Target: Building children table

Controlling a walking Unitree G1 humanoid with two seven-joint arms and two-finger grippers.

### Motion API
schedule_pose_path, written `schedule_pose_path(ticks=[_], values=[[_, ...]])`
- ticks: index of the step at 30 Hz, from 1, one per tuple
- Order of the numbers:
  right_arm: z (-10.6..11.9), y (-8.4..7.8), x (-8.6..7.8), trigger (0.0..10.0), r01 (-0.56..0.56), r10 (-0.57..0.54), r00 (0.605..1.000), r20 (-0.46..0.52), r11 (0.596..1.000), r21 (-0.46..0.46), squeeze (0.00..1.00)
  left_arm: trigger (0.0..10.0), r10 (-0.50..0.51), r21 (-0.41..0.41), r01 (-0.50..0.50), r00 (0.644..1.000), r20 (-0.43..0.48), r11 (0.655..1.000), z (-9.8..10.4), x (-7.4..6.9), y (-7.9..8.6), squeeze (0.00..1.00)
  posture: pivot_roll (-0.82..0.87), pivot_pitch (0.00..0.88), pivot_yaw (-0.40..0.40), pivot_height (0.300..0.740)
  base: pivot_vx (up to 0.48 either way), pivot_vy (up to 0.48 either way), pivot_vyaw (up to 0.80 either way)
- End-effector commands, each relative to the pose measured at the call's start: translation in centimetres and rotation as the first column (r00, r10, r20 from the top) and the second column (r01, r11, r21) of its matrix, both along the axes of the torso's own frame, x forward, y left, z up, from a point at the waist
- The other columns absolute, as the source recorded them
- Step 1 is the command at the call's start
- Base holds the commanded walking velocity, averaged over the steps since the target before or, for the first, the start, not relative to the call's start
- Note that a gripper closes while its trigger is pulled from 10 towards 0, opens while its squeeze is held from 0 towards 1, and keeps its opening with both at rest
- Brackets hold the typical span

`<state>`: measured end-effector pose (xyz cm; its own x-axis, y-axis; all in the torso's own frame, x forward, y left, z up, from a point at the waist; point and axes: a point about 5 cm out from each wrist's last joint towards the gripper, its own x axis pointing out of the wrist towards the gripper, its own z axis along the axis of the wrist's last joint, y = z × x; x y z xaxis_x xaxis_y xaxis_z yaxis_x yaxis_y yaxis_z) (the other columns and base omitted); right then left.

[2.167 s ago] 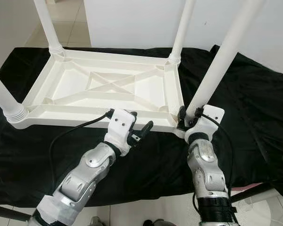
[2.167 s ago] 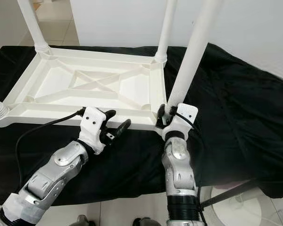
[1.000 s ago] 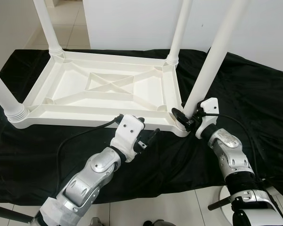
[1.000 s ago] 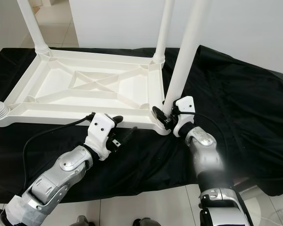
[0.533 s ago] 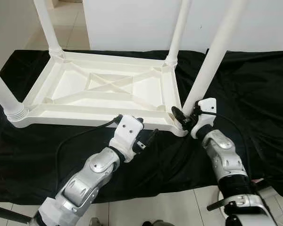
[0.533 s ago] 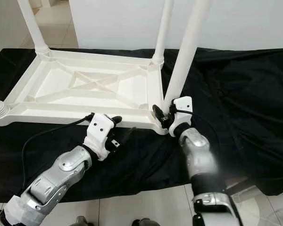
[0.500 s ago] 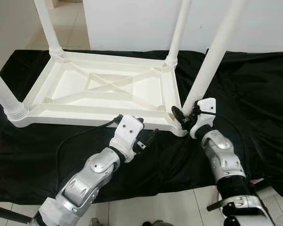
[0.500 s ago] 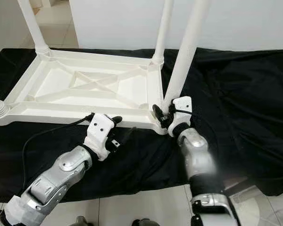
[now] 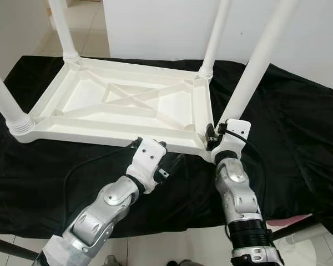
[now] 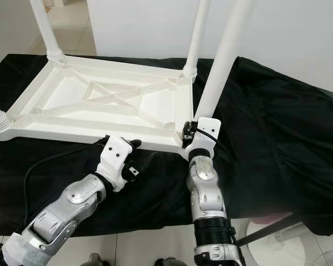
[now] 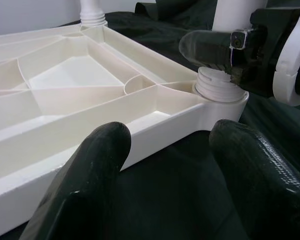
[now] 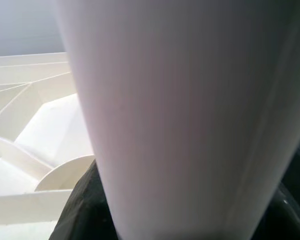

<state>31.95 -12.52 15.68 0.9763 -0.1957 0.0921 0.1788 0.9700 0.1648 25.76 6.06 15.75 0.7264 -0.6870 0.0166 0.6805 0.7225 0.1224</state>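
— Black cloth (image 9: pixel 299 144) covers the bench; what's nearest?
— The left gripper (image 9: pixel 167 164), fingers spread and empty, hovers just beside the near rail of the upturned white table top (image 9: pixel 127 105).
— And the right gripper (image 10: pixel 187 134)?
— Clamped around the base of the near-right leg (image 9: pixel 254 72), right at its corner socket (image 11: pixel 217 89), I think; the wrist view is too close to confirm.
— How to seat it well?
— Keep the leg upright and twist steadily while the left braces the rail. Farther off, three other legs already stand.
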Motion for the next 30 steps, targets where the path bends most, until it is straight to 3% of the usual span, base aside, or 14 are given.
schedule_pose_path(ticks=[1, 5, 6, 15, 16, 17, 18, 20, 21, 24, 27, 28, 29, 30], values=[[0.0, -0.4, -0.4, 10.0, 0.021, -0.022, 1.0, 0.006, 0.998, 0.061, 0.0, 10.0, -0.121, 0.009, 0.121, 0.993, -0.013, 0.993, 0.0, -0.7, -0.4, 0.0, 0.02, 0.071, -0.071, 0.74, 0.0, 0.0, 0.0], [0.2, -0.5, -0.5, 10.0, -0.014, 0.013, 1.0, 0.024, 0.999, 0.042, 0.0, 10.0, -0.116, 0.009, 0.116, 0.993, -0.012, 0.993, 0.1, -0.7, -0.3, 0.0, 0.02, 0.068, -0.072, 0.74, 0.0, 0.0, 0.0], [0.3, -0.7, -0.5, 10.0, -0.011, 0.011, 1.0, 0.024, 0.999, 0.039, 1.0, 10.0, -0.112, 0.017, 0.112, 0.994, -0.005, 0.994, 0.0, -0.6, -0.2, 0.0, 0.02, 0.066, -0.074, 0.74, 0.0, 0.0, 0.0], [0.8, -1.5, -1.0, 10.0, -0.034, 0.035, 0.998, 0.061, 0.999, -0.008, 1.0, 10.0, -0.097, 0.02, 0.096, 0.995, 0.013, 0.995, 0.2, -0.3, -0.2, 0.0, 0.02, 0.059, -0.082, 0.74, 0.0, 0.0, 0.0], [0.7, -1.7, -1.0, 10.0, -0.086, 0.086, 0.994, 0.064, 0.996, -0.007, 0.93, 10.0, -0.093, 0.019, 0.093, 0.996, 0.015, 0.996, 0.2, -0.3, -0.2, 0.0, 0.02, 0.058, -0.082, 0.74, 0.0, 0.0, 0.0], [0.7, -1.7, -1.0, 10.0, -0.086, 0.086, 0.994, 0.064, 0.996, -0.007, 0.93, 10.0, -0.093, 0.019, 0.093, 0.996, 0.015, 0.996, 0.2, -0.3, -0.2, 0.0, 0.02, 0.058, -0.082, 0.74, 0.0, 0.0, 0.0], [0.6, -1.9, -0.9, 10.0, -0.151, 0.153, 0.986, 0.066, 0.988, -0.027, 0.0, 10.0, -0.088, 0.02, 0.088, 0.996, 0.019, 0.996, 0.2, -0.2, -0.2, 0.0, 0.02, 0.06, -0.08, 0.74, 0.0, 0.0, 0.0], [0.5, -2.4, -0.9, 10.0, -0.265, 0.268, 0.961, 0.067, 0.963, -0.055, 0.0, 10.0, -0.082, 0.018, 0.082, 0.996, 0.024, 0.996, 0.3, -0.2, -0.2, 0.0, 0.01, 0.061, -0.079, 0.74, 0.0, 0.0, 0.0], [0.5, -2.4, -0.9, 10.0, -0.265, 0.268, 0.961, 0.067, 0.963, -0.055, 0.0, 10.0, -0.082, 0.018, 0.082, 0.996, 0.024, 0.996, 0.3, -0.2, -0.2, 0.0, 0.01, 0.061, -0.079, 0.74, 0.0, 0.0, 0.0], [0.3, -3.0, -0.5, 10.0, -0.411, 0.42, 0.907, 0.043, 0.901, -0.139, 0.0, 10.0, -0.08, 0.021, 0.079, 0.996, 0.029, 0.997, 0.4, 0.0, -0.2, 0.0, 0.01, 0.065, -0.074, 0.74, 0.0, 0.0, 0.0], [0.3, -3.1, -0.4, 10.0, -0.444, 0.456, 0.889, 0.041, 0.881, -0.162, 0.0, 10.0, -0.079, 0.021, 0.078, 0.996, 0.031, 0.997, 0.4, 0.1, -0.1, 0.0, 0.01, 0.065, -0.07, 0.74, 0.0, 0.0, 0.0], [0.2, -3.0, -0.2, 10.0, -0.546, 0.562, 0.827, 0.017, 0.809, -0.218, 0.0, 10.0, -0.078, 0.02, 0.077, 0.996, 0.034, 0.997, 0.5, 0.2, -0.1, 0.0, 0.0, 0.067, -0.064, 0.74, 0.0, 0.0, 0.0], [0.2, -3.0, -0.2, 10.0, -0.546, 0.562, 0.827, 0.017, 0.809, -0.218, 0.0, 10.0, -0.078, 0.02, 0.077, 0.996, 0.034, 0.997, 0.5, 0.2, -0.1, 0.0, 0.0, 0.067, -0.064, 0.74, 0.0, 0.0, 0.0], [-0.1, -3.0, -0.1, 10.0, -0.588, 0.604, 0.797, -0.01, 0.773, -0.239, 0.0, 10.0, -0.078, 0.019, 0.078, 0.996, 0.036, 0.997, 0.5, 0.2, -0.1, 0.0, 0.0, 0.067, -0.064, 0.74, 0.0, 0.0, 0.0]])
